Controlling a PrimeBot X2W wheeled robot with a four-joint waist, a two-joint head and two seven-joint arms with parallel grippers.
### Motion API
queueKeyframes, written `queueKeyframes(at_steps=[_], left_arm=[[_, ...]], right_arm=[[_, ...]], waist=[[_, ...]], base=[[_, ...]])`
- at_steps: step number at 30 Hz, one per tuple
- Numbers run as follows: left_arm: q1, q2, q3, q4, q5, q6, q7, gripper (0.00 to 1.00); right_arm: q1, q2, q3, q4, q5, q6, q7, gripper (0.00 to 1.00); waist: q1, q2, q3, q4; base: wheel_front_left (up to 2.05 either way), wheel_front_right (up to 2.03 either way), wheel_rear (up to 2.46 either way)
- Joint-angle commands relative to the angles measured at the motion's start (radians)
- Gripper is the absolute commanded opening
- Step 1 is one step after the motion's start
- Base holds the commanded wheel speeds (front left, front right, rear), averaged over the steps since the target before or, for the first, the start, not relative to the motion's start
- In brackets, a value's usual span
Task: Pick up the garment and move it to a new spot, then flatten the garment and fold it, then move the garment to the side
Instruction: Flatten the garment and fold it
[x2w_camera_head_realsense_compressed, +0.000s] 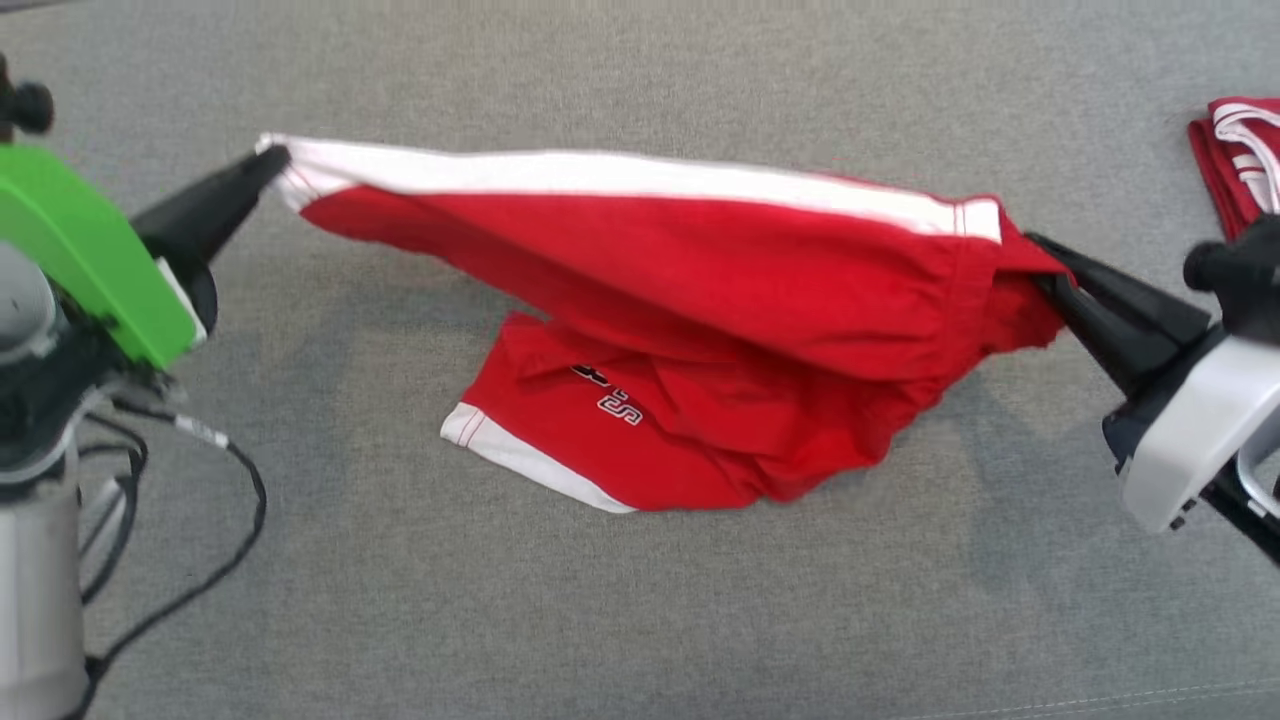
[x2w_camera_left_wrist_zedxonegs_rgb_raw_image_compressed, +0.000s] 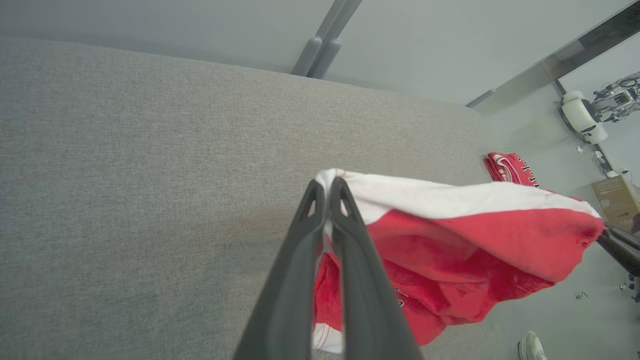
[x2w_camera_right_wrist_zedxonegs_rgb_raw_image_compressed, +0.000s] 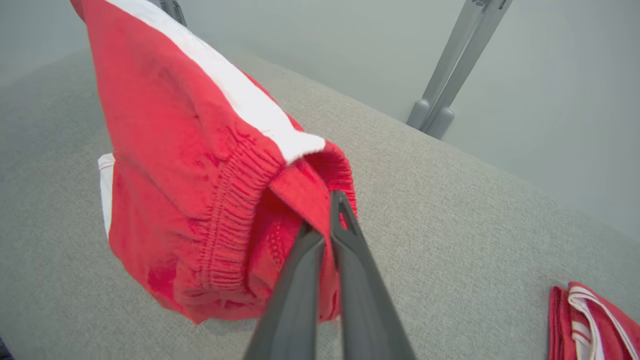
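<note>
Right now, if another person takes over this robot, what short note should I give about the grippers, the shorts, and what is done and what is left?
Left gripper: shut on the leg-hem corner of the red shorts, at the white stripe.
Right gripper: shut on the waistband end.
Shorts: stretched between the two grippers, with the lower leg resting on the grey table. Another folded red garment lies at the table's far right.
Done: shorts gripped and partly lifted.
Left: lay them flat, fold them, move them to the side.
</note>
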Motion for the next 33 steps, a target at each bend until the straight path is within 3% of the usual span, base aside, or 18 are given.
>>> queueKeyframes(at_steps=[1,5,11,17,18,19,20,21,28,33], left_arm=[[0.025,0.009,0.014,-0.006,0.001,-0.002,-0.010,0.00],[0.174,-0.004,0.034,-0.093,-0.011,-0.003,-0.044,0.00],[0.426,-0.044,0.048,-0.202,0.027,0.005,-0.126,0.00],[0.577,-0.140,-0.013,-0.159,0.082,-0.009,-0.243,0.00],[0.585,-0.153,-0.022,-0.146,0.091,-0.011,-0.258,0.00],[0.592,-0.161,-0.030,-0.133,0.100,-0.015,-0.274,0.00],[0.597,-0.166,-0.039,-0.121,0.106,-0.020,-0.287,0.00],[0.601,-0.175,-0.044,-0.110,0.106,-0.023,-0.299,0.00],[0.618,-0.197,-0.039,-0.094,0.099,-0.036,-0.360,0.00],[0.647,-0.189,-0.023,-0.135,0.115,-0.038,-0.395,0.00]], right_arm=[[0.021,-0.004,-0.011,0.010,-0.013,-0.002,-0.017,0.00],[0.130,0.014,-0.022,0.048,-0.017,-0.003,-0.114,0.00],[0.248,-0.029,0.063,0.107,-0.132,-0.003,-0.237,0.00],[0.232,-0.035,0.184,0.286,-0.230,-0.003,-0.335,0.00],[0.221,-0.031,0.194,0.311,-0.240,-0.003,-0.338,0.11],[0.216,-0.029,0.210,0.329,-0.251,-0.002,-0.340,0.44],[0.208,-0.021,0.215,0.340,-0.252,-0.002,-0.347,0.85],[0.198,-0.018,0.216,0.348,-0.254,-0.002,-0.349,1.00],[0.228,-0.048,0.157,0.260,-0.217,-0.002,-0.270,1.00],[0.370,0.081,-0.037,0.088,0.019,-0.002,-0.118,1.00]], waist=[[0.0000,-0.0001,-0.039,-0.007],[0.0000,-0.0001,-0.075,-0.014],[0.0000,-0.0001,-0.077,-0.025],[0.0000,-0.0001,-0.063,-0.012],[0.0000,-0.0001,-0.061,-0.008],[0.0000,-0.0001,-0.059,-0.004],[0.0000,-0.0001,-0.059,0.000],[0.0000,-0.0001,-0.059,0.002],[0.0000,-0.0001,-0.072,0.003],[0.0000,-0.0001,-0.063,-0.012]], base=[[0.00,0.00,0.00],[0.00,0.00,0.00],[0.00,0.00,0.00],[0.00,0.00,0.00],[0.00,0.00,0.00],[0.00,0.00,0.00],[0.00,0.00,0.00],[0.00,0.00,0.00],[0.00,0.00,0.00],[0.00,0.00,0.00]])
